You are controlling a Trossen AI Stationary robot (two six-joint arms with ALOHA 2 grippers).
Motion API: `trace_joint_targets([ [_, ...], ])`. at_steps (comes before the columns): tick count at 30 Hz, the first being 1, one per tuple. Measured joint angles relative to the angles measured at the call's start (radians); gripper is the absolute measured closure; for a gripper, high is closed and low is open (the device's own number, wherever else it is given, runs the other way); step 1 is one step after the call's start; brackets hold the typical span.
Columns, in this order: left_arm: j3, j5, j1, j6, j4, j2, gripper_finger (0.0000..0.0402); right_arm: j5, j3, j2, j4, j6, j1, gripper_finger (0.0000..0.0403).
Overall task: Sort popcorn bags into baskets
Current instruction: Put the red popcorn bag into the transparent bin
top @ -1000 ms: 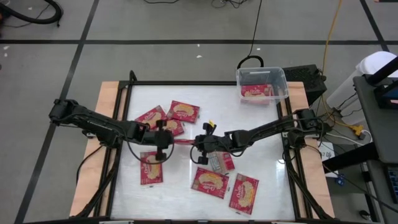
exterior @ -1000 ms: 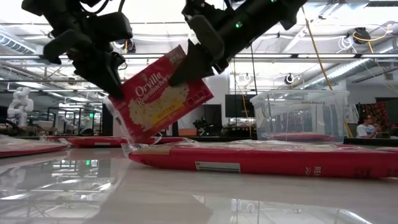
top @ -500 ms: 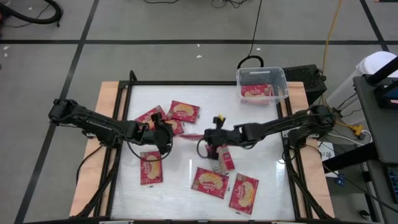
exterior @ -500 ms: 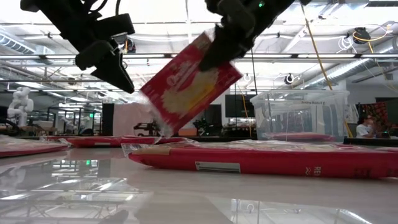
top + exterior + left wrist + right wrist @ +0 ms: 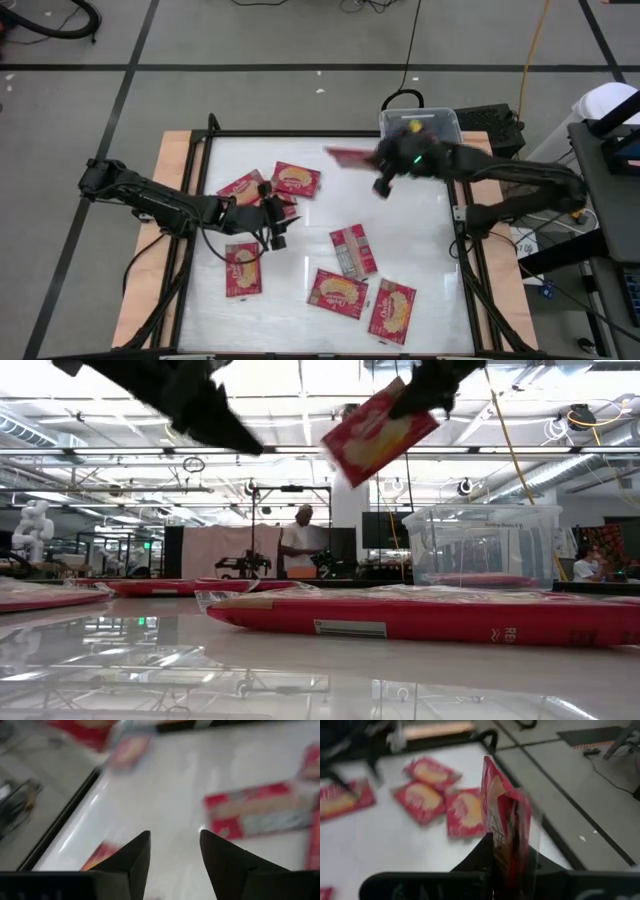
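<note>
My right gripper (image 5: 375, 165) is shut on one red popcorn bag (image 5: 349, 157) and holds it high over the table's far right part, just left of the clear bin (image 5: 450, 140). The low view shows this bag (image 5: 377, 430) slanted in the air beside the bin (image 5: 480, 520). My left gripper (image 5: 277, 228) is open and empty, hovering over the left middle of the table. Several other bags lie flat on the table, such as a face-up one (image 5: 296, 179) and a grey-backed one (image 5: 352, 250). My right gripper pinches the popcorn bag between its two fingers at one end (image 5: 501, 845), and the bag stands edge-on between them in the right wrist view. The bag is lifted clear of the table. It sticks out from the fingers toward the table's left, slanted downward (image 5: 350, 455).
A red bag lies inside the bin (image 5: 470, 578). Near-side bags (image 5: 243, 268), (image 5: 337, 293), (image 5: 392, 310) and left-side ones (image 5: 245, 187) lie flat. A black box (image 5: 495, 125) sits right of the bin. The table frame (image 5: 300, 133) rims the white top. People stand in the room behind.
One second ago both grippers held the bag low over the table's middle. The left gripper let go and rose a little. The right gripper carried the bag up and toward the table's far right corner, up to the bin, the bag turning nearly edge-on in the high view.
</note>
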Motion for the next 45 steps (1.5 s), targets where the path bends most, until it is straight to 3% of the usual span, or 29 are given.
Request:
trace_joint_targets([
  [6, 0.0, 0.081, 0.0, 0.124, 0.199, 0.035, 0.0234, -0.141, 0.0, -0.123, -0.028, 0.012, -0.237, 0.0386],
  [12, -0.001, 0.144, 0.01, 0.145, 0.295, 0.103, 0.0232, -0.335, 0.0, -0.139, -0.15, 0.015, -0.473, 0.0386],
  [15, 0.0, 0.187, 0.011, 0.158, 0.314, 0.135, 0.0232, -0.367, 0.0, -0.135, -0.153, 0.032, -0.566, 0.0385],
  [24, 0.0, 0.19, 0.011, 0.145, 0.353, 0.203, 0.0231, -0.371, 0.0, -0.1, -0.226, 0.041, -0.783, 0.0385],
  [31, 0.0, 0.19, 0.011, 0.14, 0.353, 0.203, 0.0231, -0.42, -0.006, -0.011, -0.265, 0.044, -0.875, 0.0385],
  [34, 0.0, 0.19, 0.011, 0.13, 0.352, 0.203, 0.0231, -0.474, -0.031, 0.024, -0.254, 0.044, -0.888, 0.0385],
  [45, 0.0, 0.19, 0.011, 0.121, 0.352, 0.203, 0.0231, -0.502, -0.182, 0.046, -0.142, 0.093, -0.89, 0.0385],
])
